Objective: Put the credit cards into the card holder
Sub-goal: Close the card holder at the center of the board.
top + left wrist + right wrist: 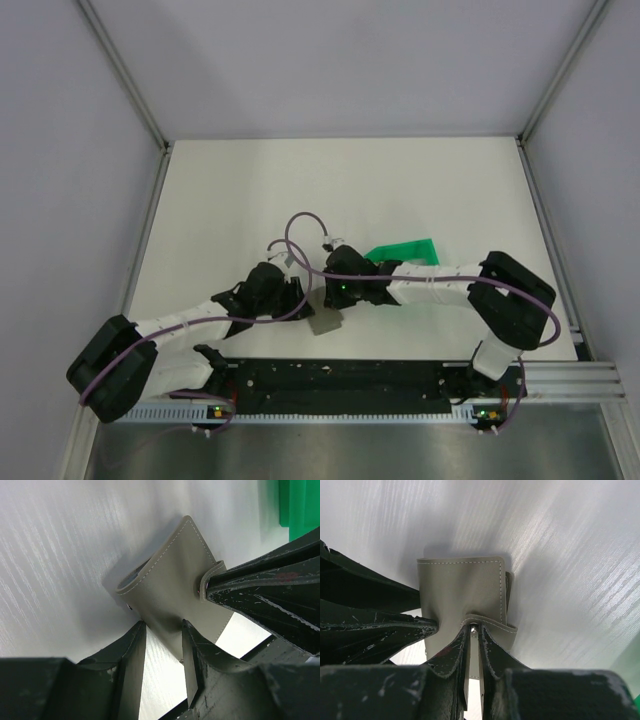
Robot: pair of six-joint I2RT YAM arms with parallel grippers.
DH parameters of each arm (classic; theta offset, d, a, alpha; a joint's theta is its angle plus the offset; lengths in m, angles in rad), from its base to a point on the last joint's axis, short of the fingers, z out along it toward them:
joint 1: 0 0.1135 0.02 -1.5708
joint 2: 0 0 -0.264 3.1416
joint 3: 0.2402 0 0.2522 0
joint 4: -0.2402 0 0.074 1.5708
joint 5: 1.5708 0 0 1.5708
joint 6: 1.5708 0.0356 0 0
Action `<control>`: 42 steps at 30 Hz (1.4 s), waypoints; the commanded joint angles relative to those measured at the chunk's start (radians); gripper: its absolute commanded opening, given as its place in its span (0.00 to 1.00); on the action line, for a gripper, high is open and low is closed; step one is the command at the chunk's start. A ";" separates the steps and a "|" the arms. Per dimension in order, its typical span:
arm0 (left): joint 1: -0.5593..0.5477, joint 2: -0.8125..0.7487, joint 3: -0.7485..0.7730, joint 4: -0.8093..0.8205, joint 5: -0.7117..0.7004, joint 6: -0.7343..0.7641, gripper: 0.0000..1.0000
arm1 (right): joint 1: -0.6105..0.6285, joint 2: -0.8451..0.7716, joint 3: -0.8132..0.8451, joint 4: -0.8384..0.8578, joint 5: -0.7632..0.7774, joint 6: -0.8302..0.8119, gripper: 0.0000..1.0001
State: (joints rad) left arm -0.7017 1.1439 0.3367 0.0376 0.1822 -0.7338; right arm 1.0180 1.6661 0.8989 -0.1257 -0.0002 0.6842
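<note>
As left jaws clamp the card holder (170, 587), right jaws push under its tab (495, 625).

Soft even light, streaky glare on the table (570, 555), faint shadows, near fingers (447, 657) perhaps slightly blurred

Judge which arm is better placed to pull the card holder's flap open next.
Right. The right gripper is tucked under the closure tab, so it likely only needs to lift. The left gripper clamps the card holder by its body, steadying it.
</note>
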 commanded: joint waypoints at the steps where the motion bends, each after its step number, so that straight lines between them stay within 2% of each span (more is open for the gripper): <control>1: -0.004 0.004 0.005 0.059 0.014 0.002 0.38 | -0.001 0.047 0.020 -0.074 0.003 -0.009 0.07; 21: -0.004 -0.001 -0.001 0.077 0.008 -0.015 0.38 | 0.007 0.225 0.135 -0.324 0.046 -0.081 0.02; 42: -0.004 -0.012 -0.015 0.100 0.011 -0.019 0.38 | 0.021 0.385 0.164 -0.422 0.072 -0.118 0.01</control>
State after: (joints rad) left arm -0.7017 1.1439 0.3290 0.0513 0.1753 -0.7433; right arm 1.0183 1.8362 1.1507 -0.4324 -0.0090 0.6041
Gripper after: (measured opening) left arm 0.383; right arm 0.052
